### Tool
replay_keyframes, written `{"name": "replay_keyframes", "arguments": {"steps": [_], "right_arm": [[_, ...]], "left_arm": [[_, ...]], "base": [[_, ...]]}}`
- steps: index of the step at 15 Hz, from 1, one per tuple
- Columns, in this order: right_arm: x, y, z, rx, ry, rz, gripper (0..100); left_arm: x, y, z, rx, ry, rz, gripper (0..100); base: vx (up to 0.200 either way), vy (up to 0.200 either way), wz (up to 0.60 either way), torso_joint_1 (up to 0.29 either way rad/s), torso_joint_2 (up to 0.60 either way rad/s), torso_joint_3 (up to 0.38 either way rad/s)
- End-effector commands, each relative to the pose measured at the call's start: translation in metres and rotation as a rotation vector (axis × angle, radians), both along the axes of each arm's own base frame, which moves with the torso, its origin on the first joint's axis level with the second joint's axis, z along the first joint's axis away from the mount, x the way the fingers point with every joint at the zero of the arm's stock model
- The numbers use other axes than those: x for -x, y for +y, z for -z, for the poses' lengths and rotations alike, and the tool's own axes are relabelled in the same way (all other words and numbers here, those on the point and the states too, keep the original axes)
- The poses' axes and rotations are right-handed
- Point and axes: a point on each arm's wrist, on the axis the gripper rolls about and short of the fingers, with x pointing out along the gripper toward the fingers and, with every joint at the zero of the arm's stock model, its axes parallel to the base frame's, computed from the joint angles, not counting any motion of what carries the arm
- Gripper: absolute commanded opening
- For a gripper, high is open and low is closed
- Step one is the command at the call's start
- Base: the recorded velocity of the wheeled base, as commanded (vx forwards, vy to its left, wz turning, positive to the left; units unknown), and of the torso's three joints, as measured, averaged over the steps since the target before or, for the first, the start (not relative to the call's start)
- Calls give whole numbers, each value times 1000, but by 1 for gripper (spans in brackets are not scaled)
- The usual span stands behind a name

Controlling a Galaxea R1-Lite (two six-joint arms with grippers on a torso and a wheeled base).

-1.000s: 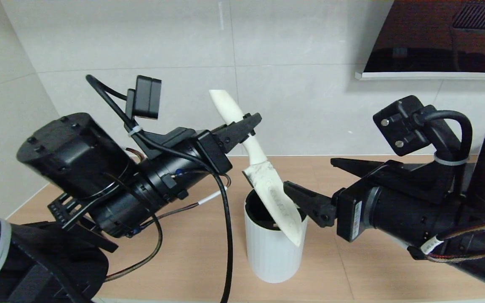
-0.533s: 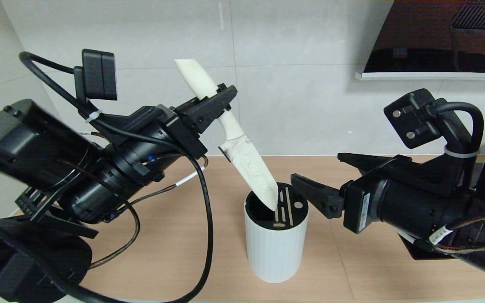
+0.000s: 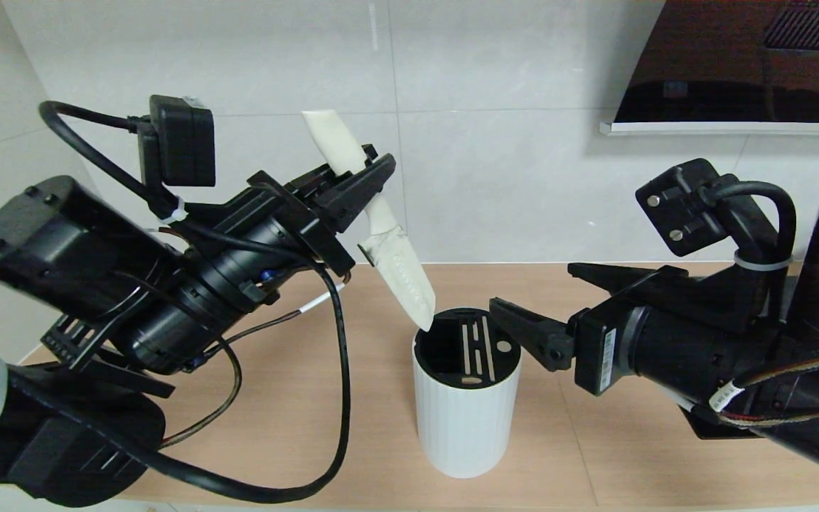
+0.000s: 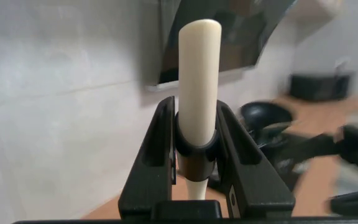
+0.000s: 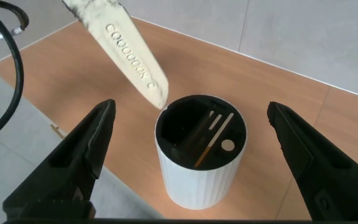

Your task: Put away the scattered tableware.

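A white knife (image 3: 399, 274) hangs point down, tilted, with my left gripper (image 3: 370, 174) shut on its pale handle (image 4: 199, 74). The blade tip sits just over the left rim of the white ribbed knife holder (image 3: 463, 419), which stands upright on the counter and has a dark slotted top. From the right wrist view, the blade (image 5: 129, 62) ends at the rim of the holder (image 5: 197, 183). My right gripper (image 3: 532, 284) is open, just right of the holder at rim height, and holds nothing. Its fingers (image 5: 73, 168) stand to the right of the holder.
The holder stands on a wooden countertop (image 3: 296, 427) against a tiled wall (image 3: 509, 142). A dark range hood (image 3: 736, 64) hangs at the upper right. The counter's front edge runs just in front of the holder.
My left gripper has lifted the knife and carried it to the left. The blade tip went from low in front of the holder to its left rim. The right arm barely shifted.
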Motion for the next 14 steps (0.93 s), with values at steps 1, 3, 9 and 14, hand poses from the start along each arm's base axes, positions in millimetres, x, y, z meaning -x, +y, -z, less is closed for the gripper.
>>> {"name": "replay_keyframes", "arguments": {"steps": [1,3,9,14], "right_arm": [[-2,3,3,10,8,-1,100],[-2,2,3,9,7,0,100],[-3,3,4,17,6,2,100],[-6,1,4,15,5,18,100]], "left_arm": [[-5,-3,10,-19,24,-2,0],[-5,-4,11,-24,28,4,0],[-12,-16,27,-65,8,2,0],[-15,-22,35,-70,19,14,0]], "base": [[0,0,0,0,0,0],[0,0,0,0,0,0],[0,0,0,0,0,0],[0,0,0,0,0,0]]}}
